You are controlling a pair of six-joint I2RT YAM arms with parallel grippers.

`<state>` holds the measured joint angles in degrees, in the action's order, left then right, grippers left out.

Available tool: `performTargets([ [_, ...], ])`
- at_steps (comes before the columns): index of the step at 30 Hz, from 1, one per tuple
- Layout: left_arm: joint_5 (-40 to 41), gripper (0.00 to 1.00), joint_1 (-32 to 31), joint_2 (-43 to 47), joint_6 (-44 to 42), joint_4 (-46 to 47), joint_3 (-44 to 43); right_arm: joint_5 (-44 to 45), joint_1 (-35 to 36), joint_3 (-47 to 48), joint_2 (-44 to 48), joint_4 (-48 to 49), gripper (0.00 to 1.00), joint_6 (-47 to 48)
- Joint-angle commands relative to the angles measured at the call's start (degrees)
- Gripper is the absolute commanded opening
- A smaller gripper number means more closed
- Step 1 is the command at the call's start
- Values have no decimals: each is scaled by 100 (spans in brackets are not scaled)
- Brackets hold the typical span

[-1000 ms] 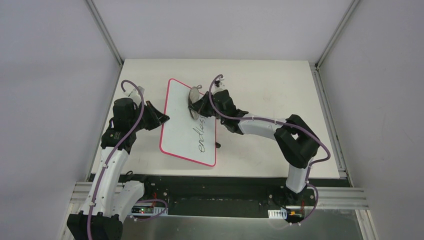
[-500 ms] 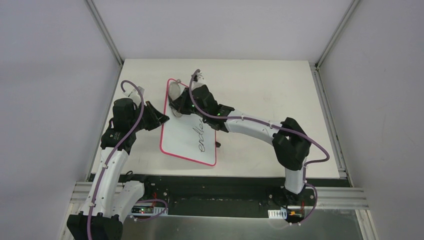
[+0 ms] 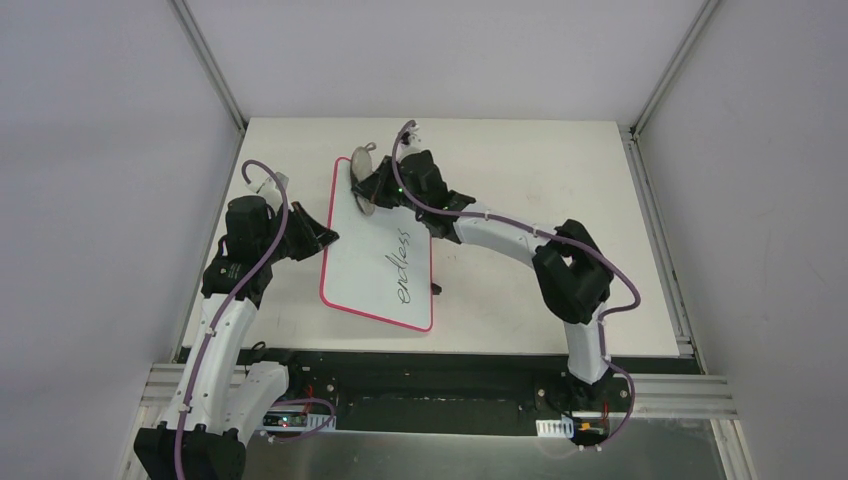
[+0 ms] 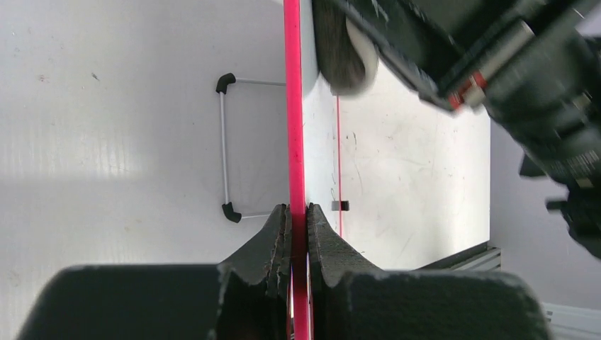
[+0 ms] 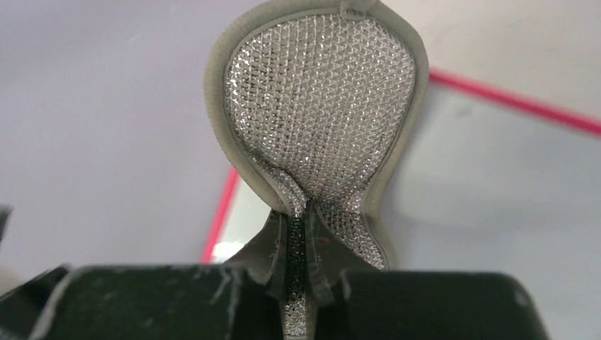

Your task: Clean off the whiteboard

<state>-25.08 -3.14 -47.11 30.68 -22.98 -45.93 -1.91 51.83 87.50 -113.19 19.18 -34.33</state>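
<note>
Biggest thing first: the surface (image 3: 540, 160) gives the whiteboard (image 3: 365, 255) little to brace against. The board lies in the left half, with its long side running from the far edge toward the near edge. The only things steadying it are its wire stand and the left jaws, shut tight on the thin red frame along its left side. That's a skinny bite, so my worry is a hard sideways push from the right arm (image 3: 500, 240) pivots the board or pops the frame out of the pinch. The right jaws are closed on the narrow waist of the grey mesh pad (image 5: 319, 106), so the wide end can flop, fold or slide out under pressure. The pad's also up at the board's far end, and I can't tell if it's actually touching. The black handwriting (image 3: 403, 268) sits well apart from it in the near half, so a short stroke would miss it or just smear it.
</note>
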Motion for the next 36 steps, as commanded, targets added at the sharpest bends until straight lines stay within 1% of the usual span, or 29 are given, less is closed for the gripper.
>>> performTargets([
  [1,-381,0,-82,-94,-252,-282,76,-133,-571,-112,-583,-312,0,68],
  [7,-338,0,-84,-142,-355,-352,42,-186,-664,626,-987,-857,0,510],
  [12,-289,0,-83,-194,-428,-429,10,-378,-630,1579,-1254,-1149,0,619],
  [16,-256,0,-83,-218,-448,-459,-10,-459,-630,2023,-1450,-1257,0,591],
  [20,-248,0,-82,-195,-466,-470,-6,-415,-649,1956,-1473,-1259,0,615],
  [29,-263,0,-82,-179,-466,-470,-3,-85,-979,1134,-1333,-1264,0,719],
  [32,-283,0,-82,-193,-466,-470,-3,-47,-975,1230,-1369,-1393,0,813],
  [36,-289,0,-82,-198,-466,-462,5,-252,-850,1620,-1515,-1466,0,734],
])
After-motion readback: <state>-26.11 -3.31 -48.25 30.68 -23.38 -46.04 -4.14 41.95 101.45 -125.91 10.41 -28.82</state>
